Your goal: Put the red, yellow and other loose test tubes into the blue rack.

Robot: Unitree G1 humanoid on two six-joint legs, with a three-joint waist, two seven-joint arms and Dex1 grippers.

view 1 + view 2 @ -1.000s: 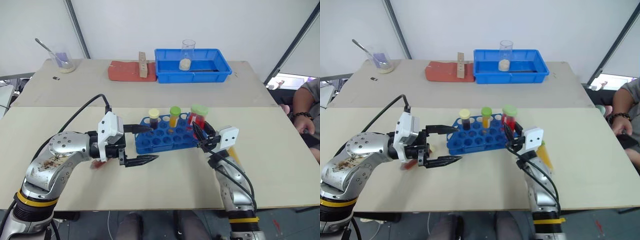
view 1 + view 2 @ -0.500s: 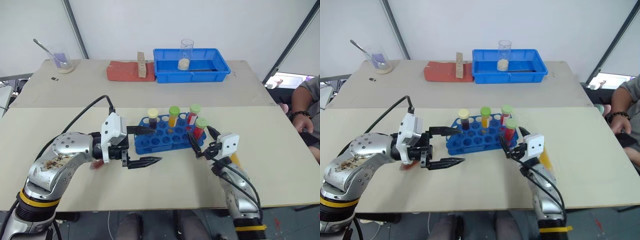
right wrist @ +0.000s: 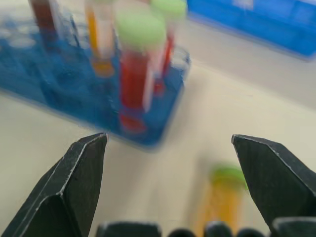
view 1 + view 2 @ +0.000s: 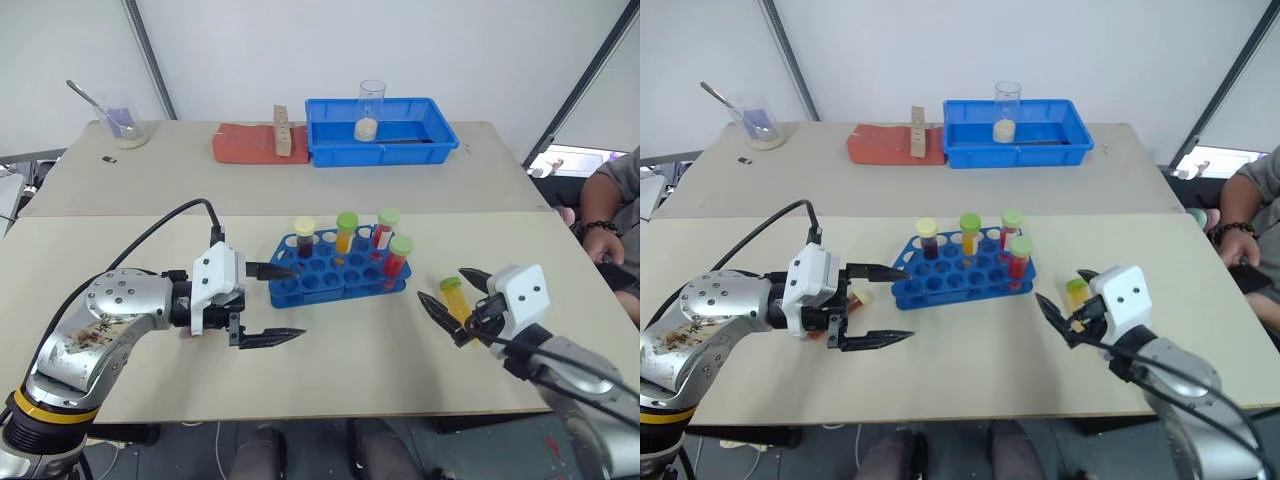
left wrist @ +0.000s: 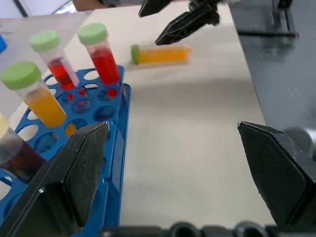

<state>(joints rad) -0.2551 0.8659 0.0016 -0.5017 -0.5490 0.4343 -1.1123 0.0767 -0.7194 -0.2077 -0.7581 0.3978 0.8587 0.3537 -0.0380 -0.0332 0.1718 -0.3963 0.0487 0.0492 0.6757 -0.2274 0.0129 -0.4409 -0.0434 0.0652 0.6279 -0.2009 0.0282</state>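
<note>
blue rack (image 4: 330, 281) bears no readable label; both grippers' jaws gape empty.

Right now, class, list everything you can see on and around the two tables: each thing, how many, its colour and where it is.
blue rack: one, front table, centre.
tubes in rack: four; yellow cap with dark liquid, green cap with orange liquid, two green caps with red liquid.
loose tubes: two; one with green cap, yellow liquid, lying right of the rack, one reddish with pale cap, lying left of the rack.
blue tray: one, back table, holding a clear beaker.
red slab: one, left of the tray, a tan block on it.
glass with spoon: one, back left.
person's arm: right edge.
left tool: black, open, left of rack.
right tool: black, open, around the yellow loose tube.
</note>
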